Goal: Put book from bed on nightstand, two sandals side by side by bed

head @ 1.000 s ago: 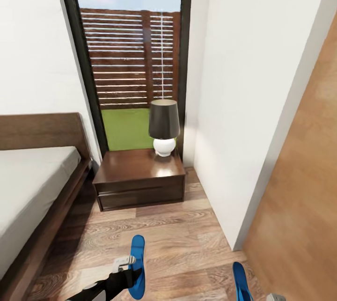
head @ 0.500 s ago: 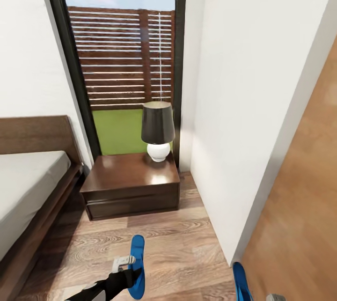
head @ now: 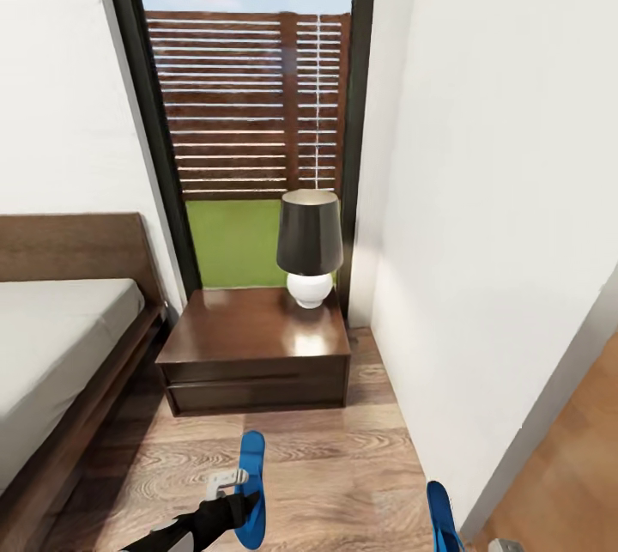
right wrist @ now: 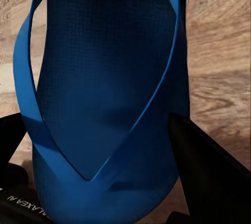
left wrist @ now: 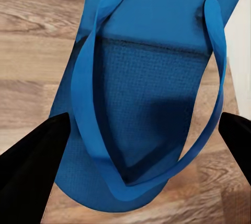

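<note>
- Two arms are reaching forward low at the near edge of the head view, each carrying one sandal above the floor (head: 343,466).
- Left gripper (head: 236,496) is clenching the left sandal (head: 251,488), its dark fingers (left wrist: 29,174) sitting on either side of the sole.
- Right gripper (right wrist: 104,182) is grasping the right sandal (head: 440,518), fingers (right wrist: 209,177) pressing its edges.
- Beyond, the nightstand (head: 257,354) is standing beside the bed (head: 60,354), bearing a lamp (head: 309,247) before the window (head: 249,106).
</note>
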`<state>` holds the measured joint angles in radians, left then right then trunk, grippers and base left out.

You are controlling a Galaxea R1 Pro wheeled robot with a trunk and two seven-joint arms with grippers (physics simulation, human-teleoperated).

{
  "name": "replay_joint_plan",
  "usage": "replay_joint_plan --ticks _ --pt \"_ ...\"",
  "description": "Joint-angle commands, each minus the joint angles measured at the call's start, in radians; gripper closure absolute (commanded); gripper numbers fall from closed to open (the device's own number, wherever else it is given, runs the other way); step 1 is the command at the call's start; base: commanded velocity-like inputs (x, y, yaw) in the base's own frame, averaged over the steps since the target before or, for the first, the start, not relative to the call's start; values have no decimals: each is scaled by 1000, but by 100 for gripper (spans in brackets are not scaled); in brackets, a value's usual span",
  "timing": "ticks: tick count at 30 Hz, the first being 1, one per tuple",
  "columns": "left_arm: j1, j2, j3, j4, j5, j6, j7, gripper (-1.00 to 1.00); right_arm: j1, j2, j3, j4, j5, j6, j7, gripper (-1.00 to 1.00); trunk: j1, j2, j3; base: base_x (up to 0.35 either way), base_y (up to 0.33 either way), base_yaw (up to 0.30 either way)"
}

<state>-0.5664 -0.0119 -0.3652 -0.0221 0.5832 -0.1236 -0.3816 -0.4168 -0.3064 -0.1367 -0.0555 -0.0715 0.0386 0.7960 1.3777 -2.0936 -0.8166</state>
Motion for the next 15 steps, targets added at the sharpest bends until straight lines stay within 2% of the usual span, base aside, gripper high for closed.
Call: replay_joint_plan --ticks 1,13,15 --pt "-1 0 -8 2 7 -5 -2 100 0 0 -1 0 -8 4 3 100 0 0 -1 58 -11 274" --pt "-1 -1 -8 2 7 -5 -2 100 0 0 -1 0 -8 4 3 100 0 0 -6 10 -2 276" --pt "-1 -1 -9 2 7 -5 -2 100 0 11 -1 0 -9 4 3 100 0 0 -7 0 0 276"
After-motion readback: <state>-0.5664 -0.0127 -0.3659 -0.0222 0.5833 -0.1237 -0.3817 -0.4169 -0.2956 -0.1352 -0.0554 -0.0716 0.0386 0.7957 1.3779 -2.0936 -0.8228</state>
